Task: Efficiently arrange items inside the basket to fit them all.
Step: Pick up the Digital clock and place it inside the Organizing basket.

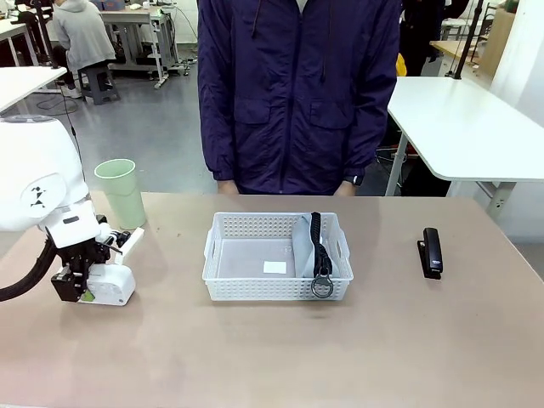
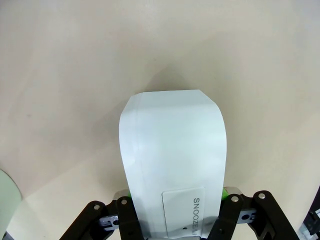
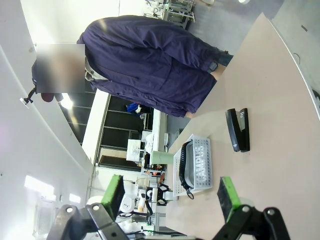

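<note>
At the table's left, my left gripper [image 1: 87,287] is shut on the white rounded box [image 1: 112,284], which rests on the tabletop. In the left wrist view the green pads [image 2: 227,191] press both sides of the box [image 2: 172,160]. The white basket [image 1: 248,223] stands mid-table with the grey pouch [image 1: 330,253] on edge along its right side, strap and ring [image 1: 321,286] over the front rim. The black stapler [image 1: 432,252] lies to the right, and the pale green cup [image 1: 121,193] stands at the back left. My right gripper [image 3: 171,197] hangs open high above the table, holding nothing.
A person in a dark blue jacket [image 1: 297,93] stands at the far edge, hands down behind the table. The basket's left and middle floor [image 1: 242,257] is bare apart from a small label. Bare tabletop lies between basket and stapler and along the front.
</note>
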Tool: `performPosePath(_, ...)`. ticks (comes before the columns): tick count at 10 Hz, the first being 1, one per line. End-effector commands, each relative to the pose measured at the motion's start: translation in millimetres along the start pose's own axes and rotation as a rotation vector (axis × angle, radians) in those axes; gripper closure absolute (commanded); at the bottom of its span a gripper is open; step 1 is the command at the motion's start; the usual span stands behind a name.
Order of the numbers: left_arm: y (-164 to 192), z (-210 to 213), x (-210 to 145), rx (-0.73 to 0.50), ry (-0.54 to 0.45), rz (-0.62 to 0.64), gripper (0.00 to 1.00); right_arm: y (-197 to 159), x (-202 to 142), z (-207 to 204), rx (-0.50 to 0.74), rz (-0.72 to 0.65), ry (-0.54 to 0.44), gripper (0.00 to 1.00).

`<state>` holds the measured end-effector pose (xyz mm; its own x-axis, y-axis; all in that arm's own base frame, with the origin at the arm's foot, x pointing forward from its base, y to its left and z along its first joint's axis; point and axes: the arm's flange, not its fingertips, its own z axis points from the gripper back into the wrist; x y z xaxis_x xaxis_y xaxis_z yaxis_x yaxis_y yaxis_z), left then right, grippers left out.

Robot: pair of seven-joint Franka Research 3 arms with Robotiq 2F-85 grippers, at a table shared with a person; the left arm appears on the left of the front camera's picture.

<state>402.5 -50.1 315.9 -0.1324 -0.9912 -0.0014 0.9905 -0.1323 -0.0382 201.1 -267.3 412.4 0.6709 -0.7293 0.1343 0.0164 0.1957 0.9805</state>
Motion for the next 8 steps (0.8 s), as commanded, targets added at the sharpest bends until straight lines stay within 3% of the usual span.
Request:
performPosePath(1,-31.0,-6.8,-0.1,0.023,-0.056,0.016,1.0,2.0,1.7,-0.1,0.012,0.022,-0.007,0.0)
performPosePath(2,-37.3,3.7,-0.4,0.037,-0.088,0.029,1.0,2.0,1.7,-0.1,0.012,0.022,-0.007,0.0)
performPosePath(4,-71.4,67.0,14.9,0.144,-0.158,0.075,1.0,2.0,1.7,-0.1,0.012,0.022,-0.007,0.0)
performPosePath(6,-99.6,143.1,27.9,0.218,-0.061,0.114,1.0,2.0,1.7,-0.1,0.012,0.022,-0.007,0.0)
performPosePath(8,-96.7,191.8,29.1,0.225,-0.08,0.126,1.0,2.0,1.7,-0.1,0.012,0.022,-0.007,0.0)
